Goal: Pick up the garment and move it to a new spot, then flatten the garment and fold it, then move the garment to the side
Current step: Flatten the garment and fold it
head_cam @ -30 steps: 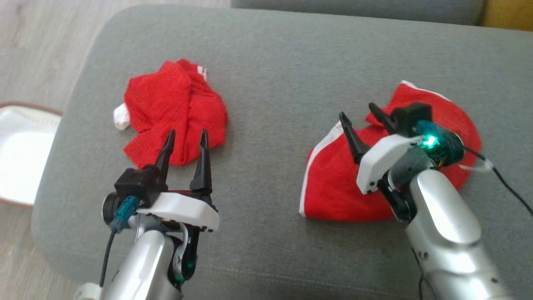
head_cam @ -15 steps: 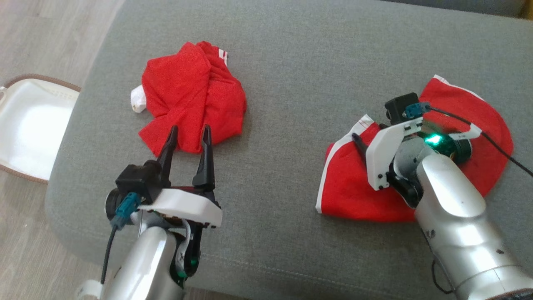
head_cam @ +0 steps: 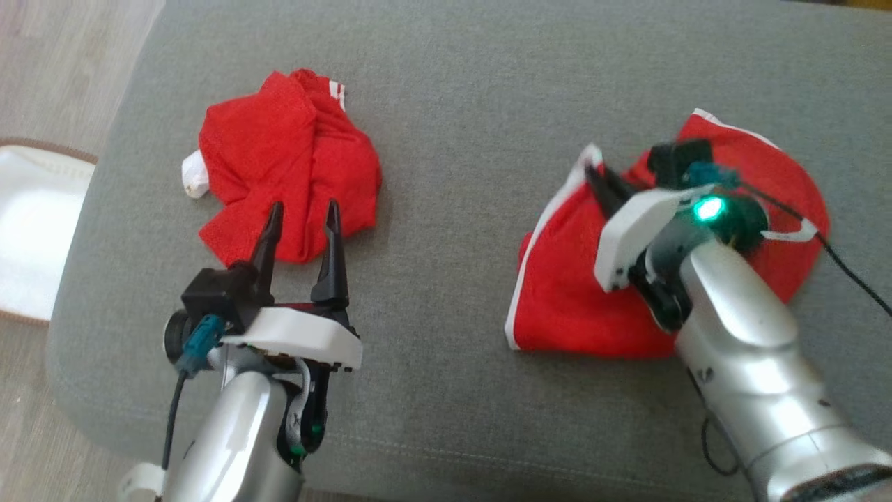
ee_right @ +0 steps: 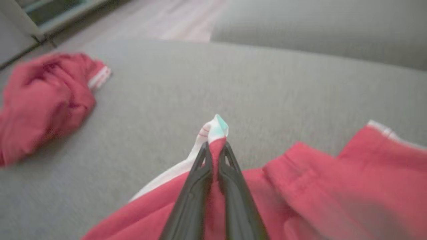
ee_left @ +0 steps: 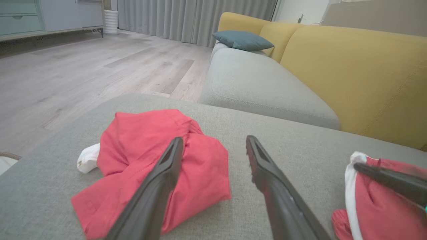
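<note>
Head view: the grey seat (head_cam: 453, 104) carries two red heaps. The garment (head_cam: 564, 300), white-trimmed, lies on the seat's right half, and the right gripper (head_cam: 594, 173) is clamped on its white-edged corner, on the side away from the seat's front edge. The left gripper (head_cam: 303, 206) hangs spread wide over the seat's left half, holding nothing, where a second red garment (head_cam: 279, 160) sits crumpled.

Left wrist view: the left gripper (ee_left: 214, 139) gapes with red cloth and bare seat (ee_left: 283, 140) showing between its fingers. The second red garment (ee_left: 140, 143) is on the seat's left and the garment (ee_left: 377, 206) at its right edge.

Right wrist view, blurry: the right gripper (ee_right: 216, 148) has its fingers (ee_right: 193, 196) pressed together, a red-and-white fold poking up between the tips. The rest of the garment (ee_right: 317, 186) spreads over the seat (ee_right: 233, 83).
</note>
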Robot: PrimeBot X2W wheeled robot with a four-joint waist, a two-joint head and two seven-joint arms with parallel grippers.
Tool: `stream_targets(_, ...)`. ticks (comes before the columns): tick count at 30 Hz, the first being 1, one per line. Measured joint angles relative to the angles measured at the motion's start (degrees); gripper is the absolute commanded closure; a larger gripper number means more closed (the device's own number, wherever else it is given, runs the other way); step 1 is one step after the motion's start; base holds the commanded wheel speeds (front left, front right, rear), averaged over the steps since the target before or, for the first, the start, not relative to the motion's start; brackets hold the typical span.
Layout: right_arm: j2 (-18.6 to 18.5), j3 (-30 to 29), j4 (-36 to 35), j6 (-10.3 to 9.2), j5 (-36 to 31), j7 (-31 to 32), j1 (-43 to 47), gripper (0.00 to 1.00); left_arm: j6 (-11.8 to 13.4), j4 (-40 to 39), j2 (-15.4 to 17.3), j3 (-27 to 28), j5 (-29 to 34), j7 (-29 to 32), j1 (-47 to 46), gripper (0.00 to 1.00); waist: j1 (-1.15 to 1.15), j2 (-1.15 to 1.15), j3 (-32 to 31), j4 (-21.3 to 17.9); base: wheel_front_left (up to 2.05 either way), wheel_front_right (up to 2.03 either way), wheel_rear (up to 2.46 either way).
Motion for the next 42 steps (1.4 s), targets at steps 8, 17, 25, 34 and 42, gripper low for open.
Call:
stream_targets(8,0.1,-0.4,-4.2,0.0,4.0,-13.1,-12.1,1.0,-0.3,0.0,-0.1,1.3,0.3,0.0,0.0,0.0,0.0,0.0,-3.2,-1.8,0.0,0.0,0.0)
stream_targets(17,-2.0,-2.8,-9.3,0.0,6.2,-19.3,-19.3,1.0,0.0,-0.8,-0.1,1.9,-0.5,0.0,2.6,0.0,0.0,0.0,-6.3,-3.8,0.0,0.0,0.0)
stream_targets(25,-6.4,-10.2,-15.0,0.0,5.9,-19.6,-7.2,1.0,0.3,-1.6,-0.1,2.5,-0.7,0.0,4.1,0.0,0.0,0.0,-7.7,-6.9,0.0,0.0,0.0)
stream_targets(34,-2.5,-26.1,-28.9,0.0,-2.3,-13.9,20.8,1.0,0.3,-1.9,0.0,2.4,-0.7,0.0,4.7,0.0,0.0,0.0,-8.9,-12.1,0.0,0.0,0.0)
stream_targets(42,0.9,-31.7,-35.5,0.0,-9.9,-9.6,30.3,1.0,0.0,-1.4,0.0,1.6,-0.6,0.0,4.5,0.0,0.0,0.0,-8.2,-15.9,0.0,0.0,0.0)
